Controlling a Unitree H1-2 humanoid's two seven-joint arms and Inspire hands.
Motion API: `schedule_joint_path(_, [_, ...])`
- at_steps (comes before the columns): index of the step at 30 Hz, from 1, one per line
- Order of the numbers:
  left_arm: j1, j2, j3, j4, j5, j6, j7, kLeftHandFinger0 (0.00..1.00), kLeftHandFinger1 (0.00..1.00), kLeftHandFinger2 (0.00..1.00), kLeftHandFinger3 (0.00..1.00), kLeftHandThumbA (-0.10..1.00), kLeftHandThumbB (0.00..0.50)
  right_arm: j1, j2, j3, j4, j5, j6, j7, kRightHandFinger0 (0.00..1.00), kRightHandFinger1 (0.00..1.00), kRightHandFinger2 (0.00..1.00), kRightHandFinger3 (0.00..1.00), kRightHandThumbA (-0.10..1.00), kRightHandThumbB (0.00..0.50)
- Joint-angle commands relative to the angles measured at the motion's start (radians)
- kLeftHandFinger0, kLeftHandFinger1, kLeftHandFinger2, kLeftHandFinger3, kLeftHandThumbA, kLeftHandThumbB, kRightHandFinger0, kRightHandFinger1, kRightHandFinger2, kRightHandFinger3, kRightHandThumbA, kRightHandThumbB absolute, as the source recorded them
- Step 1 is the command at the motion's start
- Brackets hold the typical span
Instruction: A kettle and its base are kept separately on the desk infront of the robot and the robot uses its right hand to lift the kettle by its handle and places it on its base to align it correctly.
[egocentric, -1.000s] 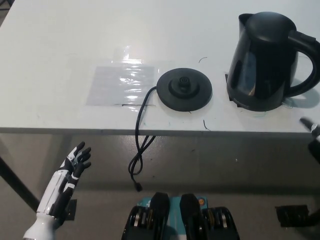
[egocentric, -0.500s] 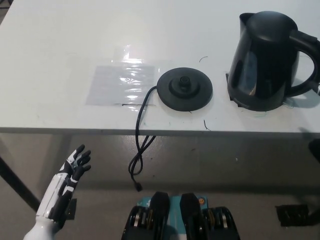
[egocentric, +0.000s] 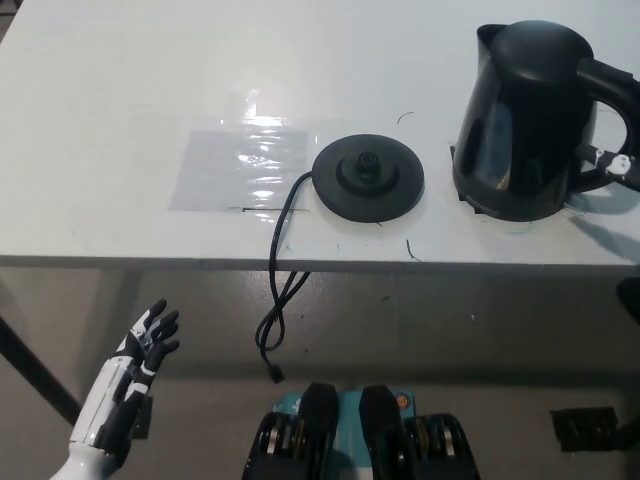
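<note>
A black kettle (egocentric: 520, 120) stands upright at the right of the white desk (egocentric: 120, 100), its handle (egocentric: 612, 85) pointing right. Its round black base (egocentric: 367, 178) lies apart from it, to its left near the front edge, with the cord (egocentric: 277, 300) hanging over that edge. Only a small tip of my black right hand (egocentric: 612, 160) shows at the right border, inside the handle's loop, just right of the kettle's body. My white left hand (egocentric: 140, 350) rests open below the desk at the lower left.
A shiny clear sheet (egocentric: 245, 168) lies flat on the desk left of the base. A dark desk leg (egocentric: 30, 365) crosses the floor at the far left.
My right hand's tip has moved forward from near the desk's front edge to the kettle's handle. The left hand has sunk a little. Kettle and base have not moved.
</note>
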Motion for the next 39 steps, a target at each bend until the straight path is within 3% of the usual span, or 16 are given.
schedule_joint_path(1, [-0.012, 0.013, 0.012, -0.021, -0.014, -0.055, -0.014, 1.0, 1.0, 1.0, 1.0, 0.85, 0.128, -0.092, -0.02, -0.005, 0.05, 0.003, -0.026, 0.028, 1.0, 1.0, 1.0, 1.0, 1.0, 0.254])
schedule_joint_path(3, [-0.012, 0.013, 0.012, -0.024, -0.014, -0.05, -0.014, 1.0, 1.0, 1.0, 1.0, 0.86, 0.137, -0.099, -0.022, -0.01, 0.064, 0.006, -0.029, 0.028, 1.0, 1.0, 1.0, 1.0, 1.0, 0.279])
schedule_joint_path(13, [-0.017, 0.015, 0.016, -0.026, -0.025, -0.046, -0.018, 1.0, 1.0, 1.0, 1.0, 0.87, 0.154, -0.125, -0.019, -0.04, 0.121, 0.026, -0.039, 0.024, 1.0, 1.0, 1.0, 1.0, 1.0, 0.209])
schedule_joint_path(20, [-0.02, 0.015, 0.018, -0.023, -0.013, -0.047, -0.015, 1.0, 1.0, 1.0, 1.0, 0.88, 0.154, -0.132, -0.013, -0.05, 0.134, 0.023, -0.027, 0.023, 1.0, 1.0, 1.0, 1.0, 1.0, 0.221])
schedule_joint_path(24, [-0.024, 0.019, 0.02, -0.026, -0.009, -0.045, -0.014, 1.0, 1.0, 1.0, 1.0, 0.9, 0.162, -0.15, -0.005, -0.067, 0.184, 0.021, -0.068, 0.001, 1.0, 1.0, 1.0, 1.0, 1.0, 0.269])
schedule_joint_path(26, [-0.024, 0.017, 0.02, -0.026, -0.012, -0.045, -0.015, 1.0, 1.0, 1.0, 1.0, 0.9, 0.162, -0.154, 0.026, -0.102, 0.167, 0.014, -0.074, -0.08, 1.0, 1.0, 1.0, 1.0, 0.91, 0.314])
schedule_joint_path(27, [-0.024, 0.016, 0.021, -0.027, -0.016, -0.047, -0.017, 1.0, 1.0, 1.0, 1.0, 0.9, 0.155, -0.156, 0.033, -0.111, 0.163, 0.016, -0.068, -0.092, 0.87, 0.89, 0.93, 1.0, 0.85, 0.348])
schedule_joint_path(28, [-0.024, 0.016, 0.022, -0.026, -0.025, -0.05, -0.02, 1.0, 1.0, 1.0, 1.0, 0.89, 0.143, -0.156, 0.039, -0.121, 0.157, 0.024, -0.052, -0.097, 0.64, 0.68, 0.75, 0.98, 0.78, 0.346])
schedule_joint_path(29, [-0.024, 0.016, 0.021, -0.028, -0.021, -0.047, -0.018, 1.0, 1.0, 1.0, 1.0, 0.89, 0.14, -0.156, 0.042, -0.129, 0.153, 0.038, -0.045, -0.089, 0.38, 0.48, 0.65, 0.86, 0.69, 0.296])
schedule_joint_path(32, [-0.029, 0.017, 0.022, -0.025, -0.021, -0.048, -0.02, 1.0, 1.0, 1.0, 1.0, 0.89, 0.127, -0.159, 0.045, -0.139, 0.159, 0.028, -0.055, -0.09, 0.16, 0.43, 0.61, 0.7, 0.57, 0.266])
schedule_joint_path(33, [-0.03, 0.017, 0.023, -0.026, -0.024, -0.044, -0.02, 1.0, 1.0, 1.0, 1.0, 0.89, 0.149, -0.16, 0.04, -0.134, 0.166, -0.001, -0.069, -0.111, 0.02, 0.35, 0.51, 0.5, 0.46, 0.235])
schedule_joint_path(34, [-0.031, 0.017, 0.023, -0.026, -0.024, -0.041, -0.02, 1.0, 1.0, 1.0, 1.0, 0.89, 0.149, -0.16, 0.039, -0.133, 0.168, -0.01, -0.073, -0.117, 0.02, 0.35, 0.51, 0.5, 0.46, 0.235])
schedule_joint_path(35, [-0.033, 0.018, 0.023, -0.025, -0.027, -0.043, -0.023, 1.0, 1.0, 1.0, 1.0, 0.89, 0.15, -0.161, 0.037, -0.13, 0.17, -0.03, -0.087, -0.136, 0.0, 0.34, 0.56, 0.41, 0.29, 0.226])
schedule_joint_path(36, [-0.033, 0.019, 0.023, -0.024, -0.03, -0.043, -0.025, 1.0, 1.0, 1.0, 1.0, 0.89, 0.149, -0.161, 0.036, -0.127, 0.173, -0.045, -0.101, -0.15, 0.0, 0.37, 0.62, 0.41, 0.27, 0.219])
schedule_joint_path(37, [-0.032, 0.019, 0.022, -0.028, -0.028, -0.036, -0.025, 1.0, 1.0, 1.0, 1.0, 0.89, 0.147, -0.162, 0.038, -0.128, 0.172, -0.064, -0.105, -0.18, 0.0, 0.39, 0.68, 0.38, 0.14, 0.216])
schedule_joint_path(39, [-0.036, 0.02, 0.023, -0.023, -0.025, -0.042, -0.024, 1.0, 1.0, 1.0, 1.0, 0.89, 0.143, -0.169, 0.038, -0.127, 0.174, -0.074, -0.093, -0.199, 0.0, 0.37, 0.67, 0.43, 0.02, 0.211])
